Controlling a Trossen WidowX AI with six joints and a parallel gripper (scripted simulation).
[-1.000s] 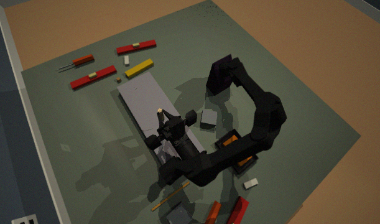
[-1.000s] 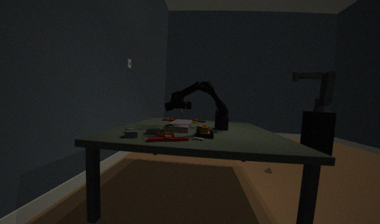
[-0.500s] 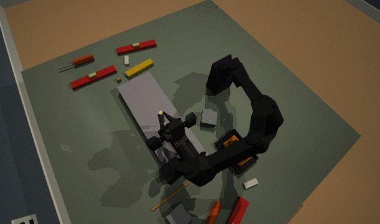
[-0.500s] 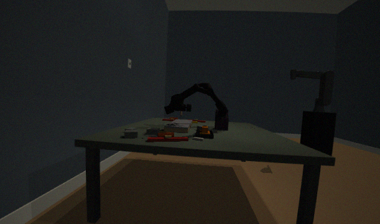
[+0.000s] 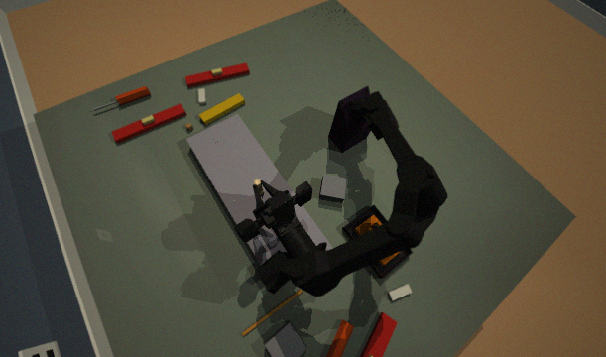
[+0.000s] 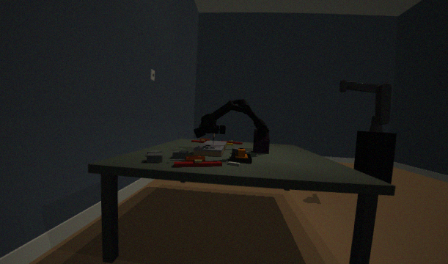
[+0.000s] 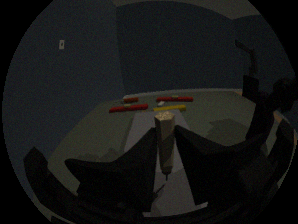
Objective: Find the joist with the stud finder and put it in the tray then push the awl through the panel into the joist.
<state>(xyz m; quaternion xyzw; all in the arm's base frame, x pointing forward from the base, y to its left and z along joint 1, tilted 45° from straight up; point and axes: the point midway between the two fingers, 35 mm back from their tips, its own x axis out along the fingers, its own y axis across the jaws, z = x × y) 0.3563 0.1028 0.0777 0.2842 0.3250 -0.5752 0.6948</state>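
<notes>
My gripper (image 5: 261,188) (image 7: 165,129) is shut on the awl (image 5: 257,182) (image 6: 213,136) (image 7: 165,145), holding its pale handle upright with the metal tip down. The awl is over the middle part of the pale grey floor panel (image 5: 228,149) (image 6: 209,151) (image 7: 142,132). The tip is close to the panel's top; I cannot tell whether it touches. Tiny dark specks show near the panel's far end in the top view. The orange stud finder (image 5: 369,224) (image 6: 242,153) lies in the black tray (image 5: 404,258) (image 6: 248,160), partly hidden by the arm in the top view. The joist is hidden.
Two red levels (image 5: 149,123) (image 5: 217,74), a yellow bar (image 5: 223,108) and an orange-handled tool (image 5: 133,95) lie beyond the panel. A grey block (image 5: 333,187) is between panel and arm base. A thin stick (image 5: 272,313), another grey block (image 5: 286,341) and a white block (image 5: 400,293) lie nearer.
</notes>
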